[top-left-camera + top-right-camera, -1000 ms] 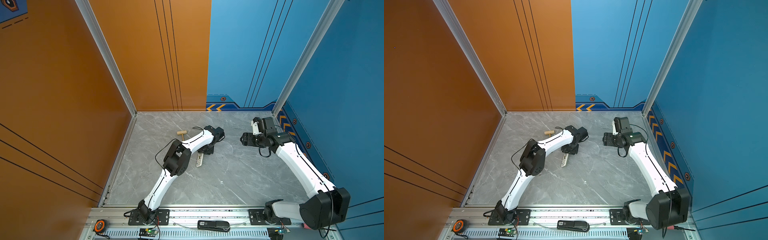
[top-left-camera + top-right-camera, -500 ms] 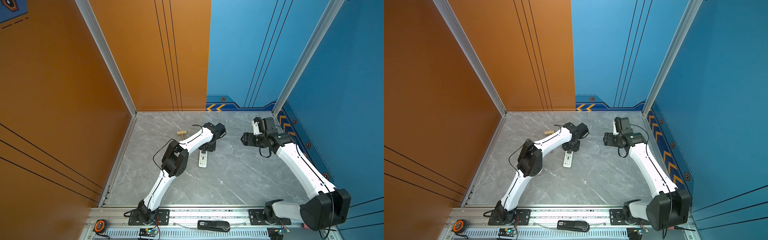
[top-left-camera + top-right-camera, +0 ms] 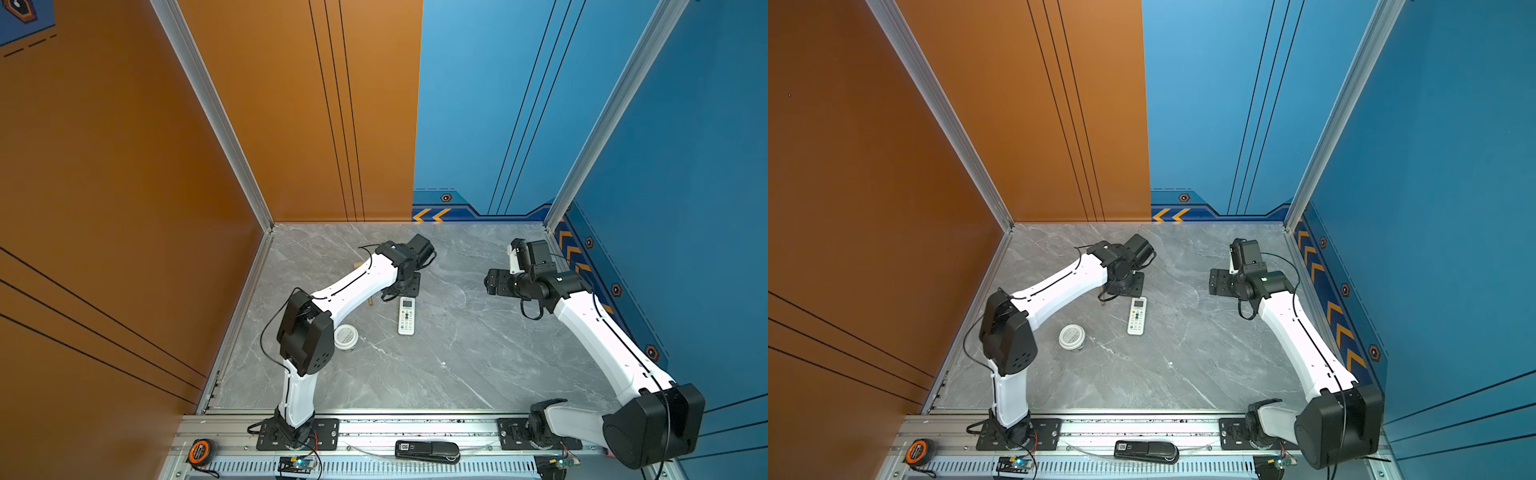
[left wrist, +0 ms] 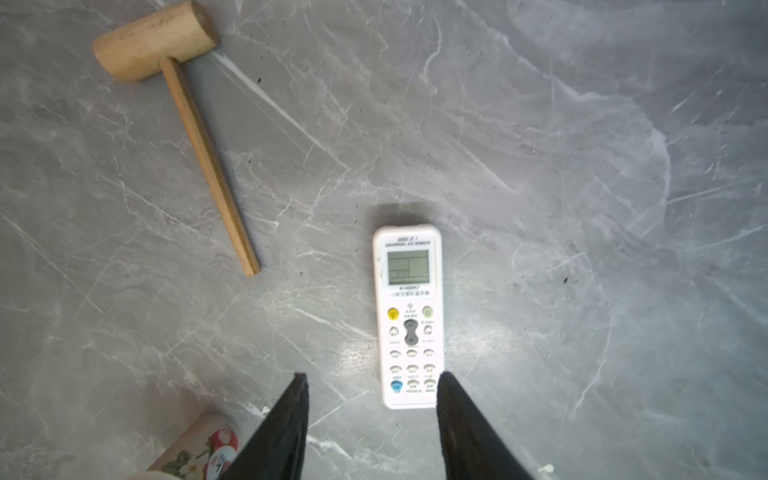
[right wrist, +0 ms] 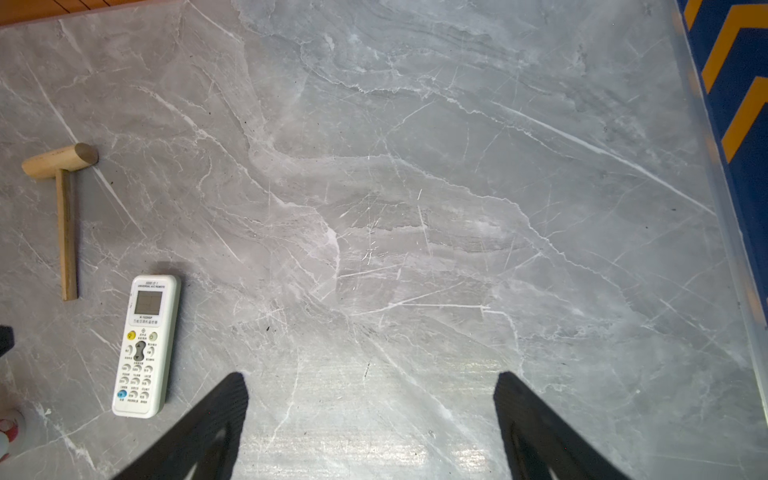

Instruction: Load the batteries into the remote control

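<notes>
The remote control (image 3: 406, 316) (image 3: 1137, 316) lies flat on the grey marble table with its white front, screen and buttons facing up (image 4: 409, 316) (image 5: 145, 345). My left gripper (image 4: 371, 376) (image 3: 409, 286) hovers over the remote's button end, open, with nothing between its fingers. One fingertip (image 4: 444, 386) overlaps the remote's corner in the left wrist view. My right gripper (image 5: 371, 374) (image 3: 492, 282) stands wide open and empty over bare table, to the right of the remote. The batteries are out of view.
A wooden mallet (image 4: 178, 104) (image 5: 66, 208) lies beside the remote, partly under the left arm. A white-lidded jar (image 3: 345, 336) (image 3: 1072, 336) stands near the left elbow. A black device (image 3: 428, 450) and a tape measure (image 3: 200, 451) rest on the front rail.
My left jaws have widened and the left elbow has swung left, uncovering the jar. The remote now shows whole on the table. My right jaws have opened further.
</notes>
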